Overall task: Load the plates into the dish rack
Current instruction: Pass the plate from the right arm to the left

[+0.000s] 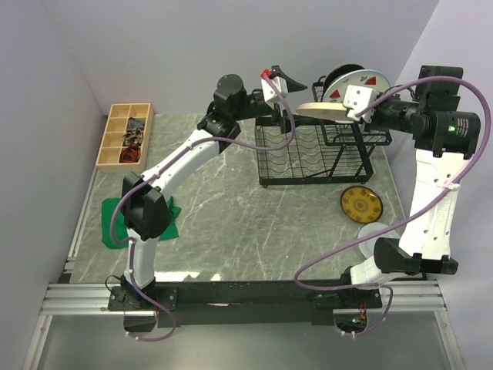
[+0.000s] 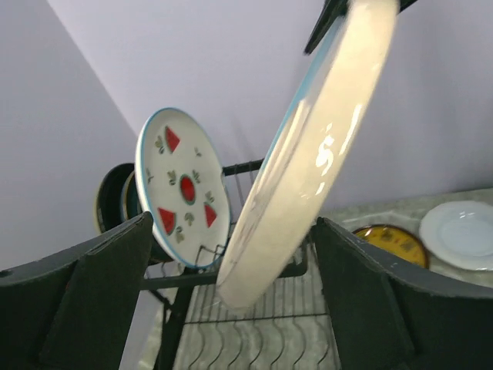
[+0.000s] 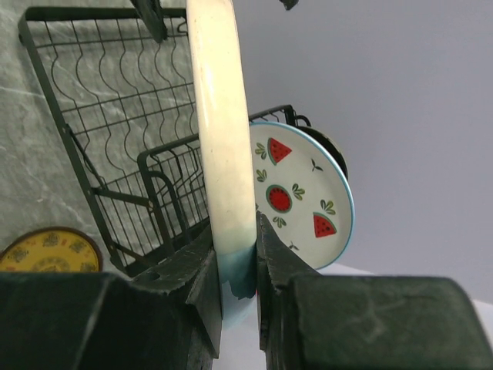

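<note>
Overhead plus wrist close-ups; shared rack [image 1: 300, 158]

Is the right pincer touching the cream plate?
Touching. The right wrist view shows the right pincer clamped on the edge of the cream plate, with no gap on either side.

cream plate [image 3: 223, 139], watermelon-patterned plate [image 3: 296, 196], black rack [image 1: 300, 154]

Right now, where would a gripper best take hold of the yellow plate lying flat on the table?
Likely by the rim, from above on the side facing the middle of the table: the yellow plate lies flat, so only its thin edge can be pinched; the dish rack stands behind it and a pale plate in front.
</note>
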Controlling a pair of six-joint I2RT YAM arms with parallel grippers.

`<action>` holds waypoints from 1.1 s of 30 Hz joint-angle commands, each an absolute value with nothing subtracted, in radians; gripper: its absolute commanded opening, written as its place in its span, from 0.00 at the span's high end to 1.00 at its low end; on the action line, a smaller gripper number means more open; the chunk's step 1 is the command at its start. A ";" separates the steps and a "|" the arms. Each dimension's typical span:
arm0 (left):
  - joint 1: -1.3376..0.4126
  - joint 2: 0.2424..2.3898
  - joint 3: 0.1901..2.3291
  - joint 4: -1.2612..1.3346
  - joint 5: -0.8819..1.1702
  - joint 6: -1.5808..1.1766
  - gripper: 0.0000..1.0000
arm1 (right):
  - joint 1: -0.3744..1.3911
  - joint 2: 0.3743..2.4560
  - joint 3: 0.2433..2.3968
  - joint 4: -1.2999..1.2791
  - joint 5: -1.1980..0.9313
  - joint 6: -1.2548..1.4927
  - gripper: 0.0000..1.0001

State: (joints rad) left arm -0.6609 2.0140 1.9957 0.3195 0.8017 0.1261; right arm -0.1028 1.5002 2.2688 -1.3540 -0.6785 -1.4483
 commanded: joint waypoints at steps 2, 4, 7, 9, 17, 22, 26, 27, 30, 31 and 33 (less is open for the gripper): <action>-0.670 2.008 2.033 0.175 0.752 0.267 0.13 | -0.103 1.454 2.293 -1.210 -0.787 -1.433 1.00; -0.680 2.011 2.036 0.141 0.736 0.304 0.15 | -0.103 1.454 2.292 -1.210 -0.793 -1.430 1.00; -0.693 2.019 2.051 0.121 0.715 0.325 0.20 | -0.101 1.453 2.293 -1.215 -0.801 -1.427 1.00; -0.696 2.025 2.065 0.123 0.713 0.324 0.23 | -0.100 1.451 2.289 -1.218 -0.801 -1.428 1.00; -0.698 2.025 2.069 0.169 0.733 0.282 0.90 | -0.098 1.447 2.261 -1.201 -0.802 -1.402 1.00; -0.698 2.014 2.051 0.195 0.723 0.258 0.99 | -0.100 1.442 2.238 -1.152 -0.792 -1.350 1.00; -0.696 1.987 2.013 0.264 0.663 0.239 0.99 | -0.100 1.396 2.130 -1.002 -0.759 -1.182 0.97; -0.696 1.982 2.008 0.285 0.649 0.238 0.99 | -0.100 1.387 2.106 -0.930 -0.755 -1.149 0.94; -0.695 1.967 1.996 0.317 0.621 0.219 0.99 | -0.100 1.359 2.037 -0.826 -0.729 -1.042 0.80; -0.696 1.962 1.988 0.327 0.614 0.213 0.99 | -0.100 1.355 2.025 -0.804 -0.721 -1.013 0.75; -0.693 1.951 1.974 0.353 0.598 0.186 0.99 | -0.101 1.353 2.006 -0.763 -0.698 -0.936 0.71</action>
